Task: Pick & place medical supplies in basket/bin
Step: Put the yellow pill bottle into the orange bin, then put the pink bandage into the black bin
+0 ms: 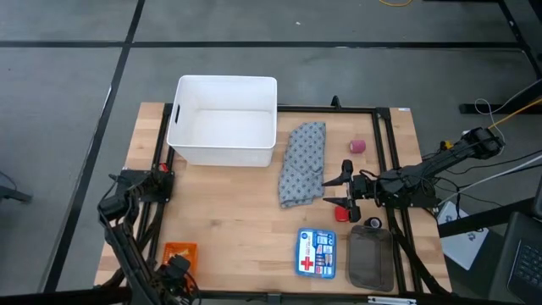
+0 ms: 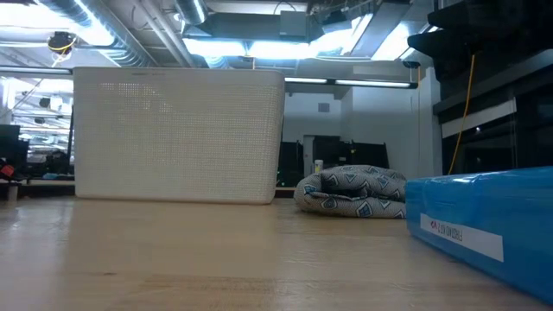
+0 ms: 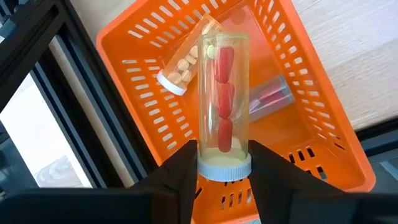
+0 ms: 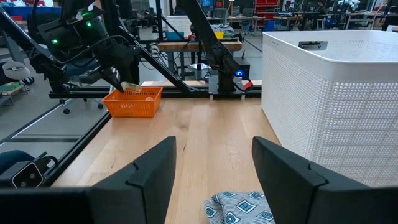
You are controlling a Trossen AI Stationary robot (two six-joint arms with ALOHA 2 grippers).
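A: Where is the left tool (image 3: 224, 167) found?

B: It is seen at about seven o'clock on the light wooden table (image 1: 229, 220), over the small orange slotted plastic basket (image 1: 179, 252). In the left wrist view its fingers (image 3: 177, 171) are set on either side of the white cap of a clear plastic vial of red capsules (image 3: 224, 106), which is held tilted above the basket. Whether the vial is firmly clamped or the grip is loosening cannot be told.

A: What is lying inside the basket?

B: A clear vial of tan tablets (image 3: 186, 59) and another clear vial with red contents (image 3: 268, 98) are lying on the basket floor.

A: And the right tool (image 1: 342, 194)?

B: It is held at about three o'clock, its fingers apart with nothing between them, just beside the edge of the grey-blue patterned folded cloth (image 1: 303, 163). A small red piece (image 1: 342, 213) is lying near it.

A: What else is on the table?

B: A white rectangular plastic bin (image 1: 224, 120) is placed at about eleven o'clock. A small pink cylinder-like piece (image 1: 358, 146) is lying at two o'clock. A blue first-aid packet with a red cross (image 1: 316, 253) and a grey see-through plastic box are set at five o'clock.
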